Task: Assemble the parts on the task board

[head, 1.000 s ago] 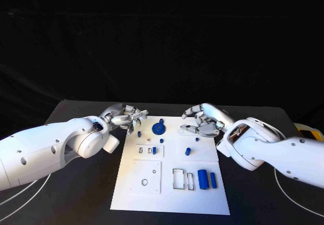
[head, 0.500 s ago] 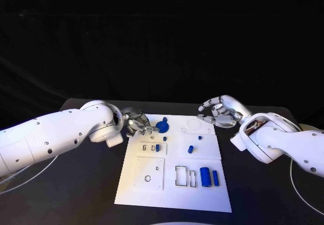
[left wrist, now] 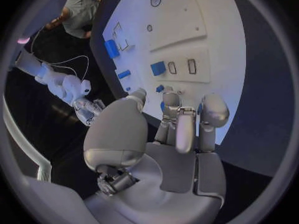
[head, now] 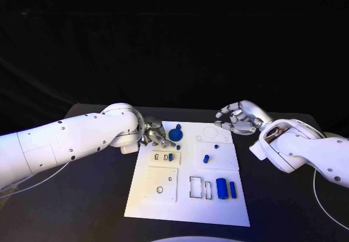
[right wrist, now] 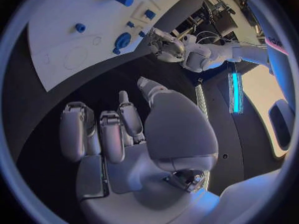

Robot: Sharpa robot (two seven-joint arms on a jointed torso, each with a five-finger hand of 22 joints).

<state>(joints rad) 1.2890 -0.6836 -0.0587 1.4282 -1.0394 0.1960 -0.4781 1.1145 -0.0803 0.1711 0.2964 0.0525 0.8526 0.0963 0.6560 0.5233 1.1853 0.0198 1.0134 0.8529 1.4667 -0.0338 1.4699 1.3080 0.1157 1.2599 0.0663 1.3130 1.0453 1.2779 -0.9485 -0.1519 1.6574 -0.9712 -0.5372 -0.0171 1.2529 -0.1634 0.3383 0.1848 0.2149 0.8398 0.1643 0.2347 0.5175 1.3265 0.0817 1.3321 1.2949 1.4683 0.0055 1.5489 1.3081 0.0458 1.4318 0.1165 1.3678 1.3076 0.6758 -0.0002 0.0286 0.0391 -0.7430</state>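
Silver left hand (head: 154, 135) fingers curl, hiding any contact with the blue disc (head: 174, 135); grip unclear.

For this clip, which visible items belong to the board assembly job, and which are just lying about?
Job items:
task board
blue round part near the left robot hand
small blue pegs, e.g.
two blue cylinders at the near end
right robot hand, holding nothing

Lying about:
white cable on the black table
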